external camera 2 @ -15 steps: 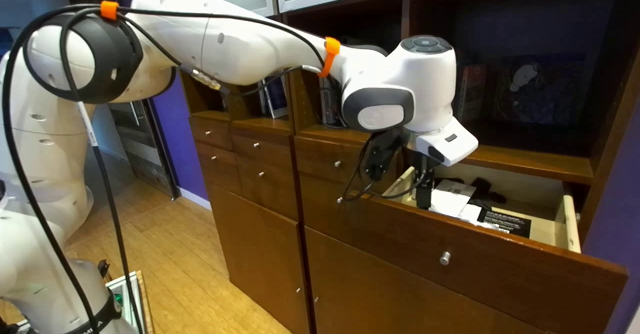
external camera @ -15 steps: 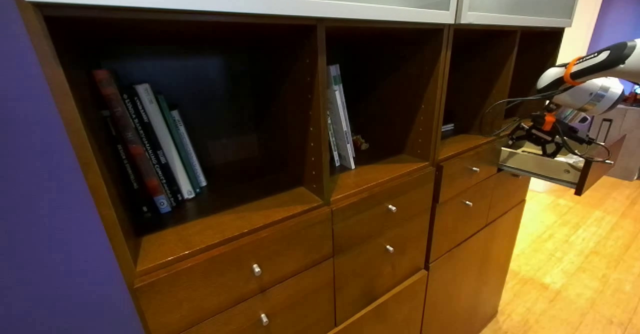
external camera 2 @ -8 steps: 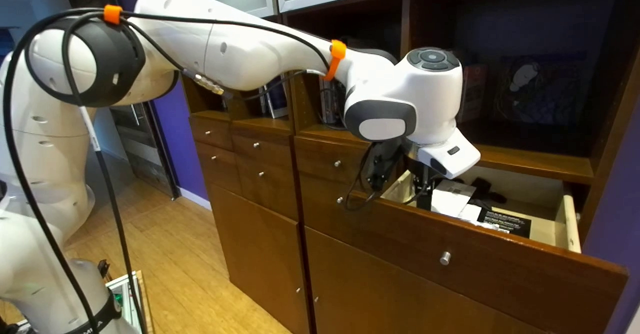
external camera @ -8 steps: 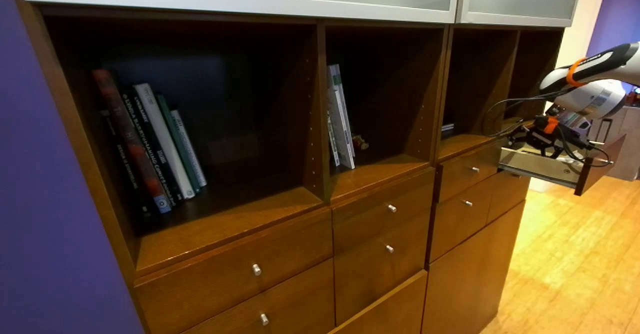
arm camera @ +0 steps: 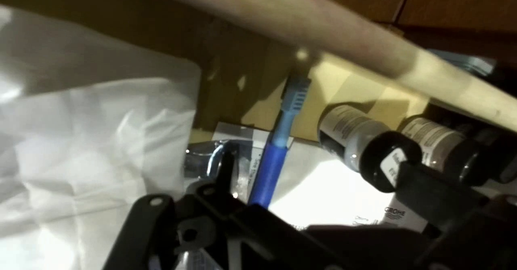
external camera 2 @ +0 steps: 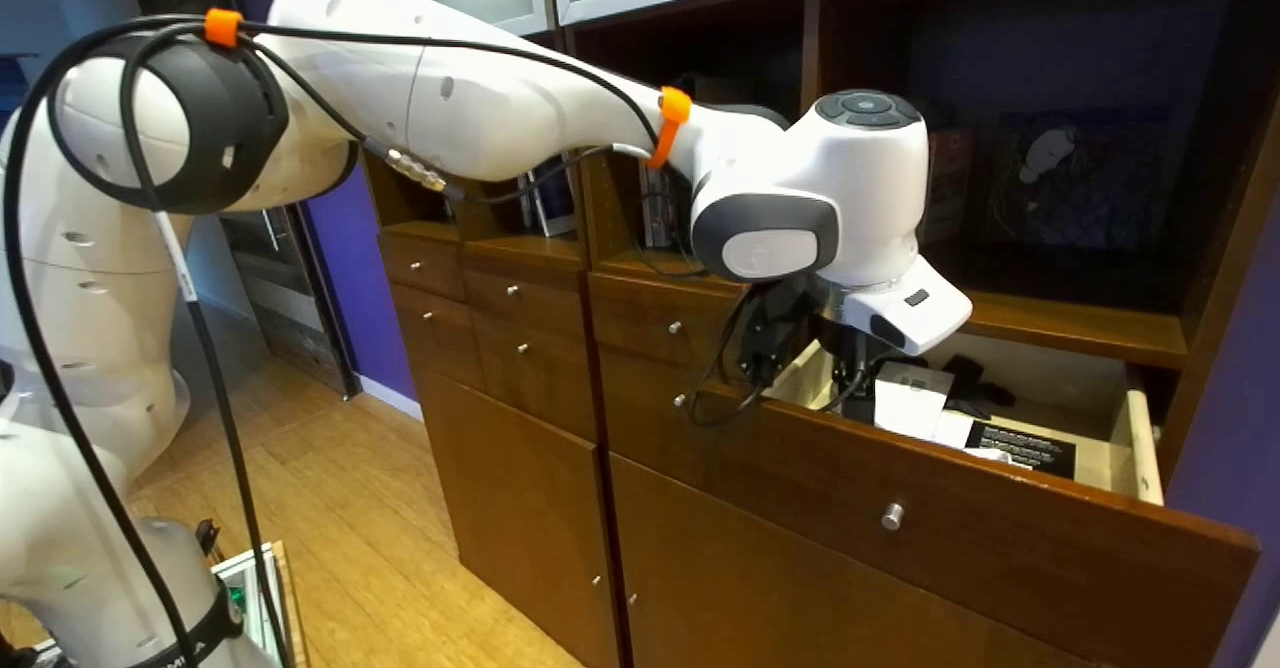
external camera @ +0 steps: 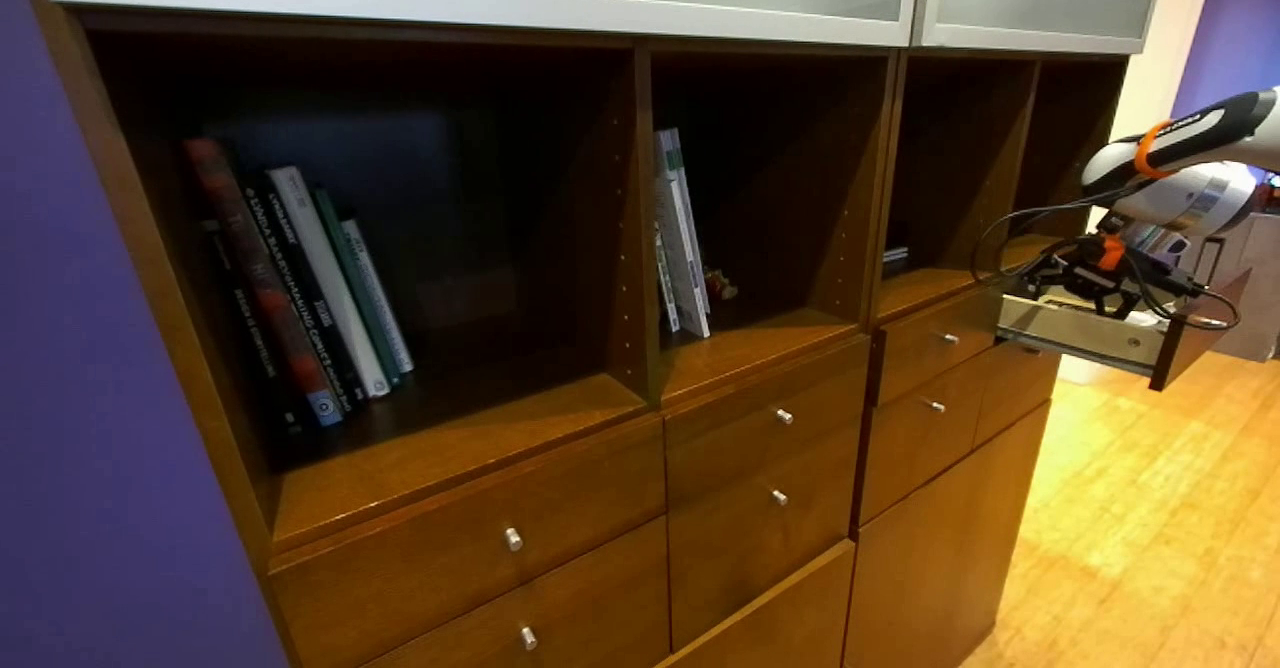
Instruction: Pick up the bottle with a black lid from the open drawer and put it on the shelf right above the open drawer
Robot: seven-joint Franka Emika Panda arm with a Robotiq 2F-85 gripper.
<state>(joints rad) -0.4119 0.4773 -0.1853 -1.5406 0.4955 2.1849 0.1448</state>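
Observation:
The bottle (arm camera: 351, 136), whitish with a black lid, leans or lies in the open drawer near its side wall in the wrist view. A similar bottle (arm camera: 432, 138) is beside it. My gripper (arm camera: 319, 181) is open; one finger overlaps the lid's edge in that view, and I cannot tell whether it touches. Both bottles are hidden in the exterior views. The brown drawer (external camera 2: 1000, 528) with pale inner sides stands open, with my gripper (external camera 2: 855, 398) dipped into it; the drawer (external camera: 1075, 331) also shows in an exterior view. The dark-brown shelf (external camera 2: 1080, 326) is directly above.
A blue toothbrush-like stick (arm camera: 270, 169), white paper (arm camera: 101, 140) and a clear plastic packet (arm camera: 202, 161) lie in the drawer. A black card (external camera 2: 1025, 450) is there too. The drawer's side rim (arm camera: 343, 27) rises close by. A book (external camera 2: 948, 183) stands inside the shelf.
My gripper has moved lower into the drawer and slightly to the right in an exterior view. The white paper and black card have shifted slightly right. The fingers stay apart.

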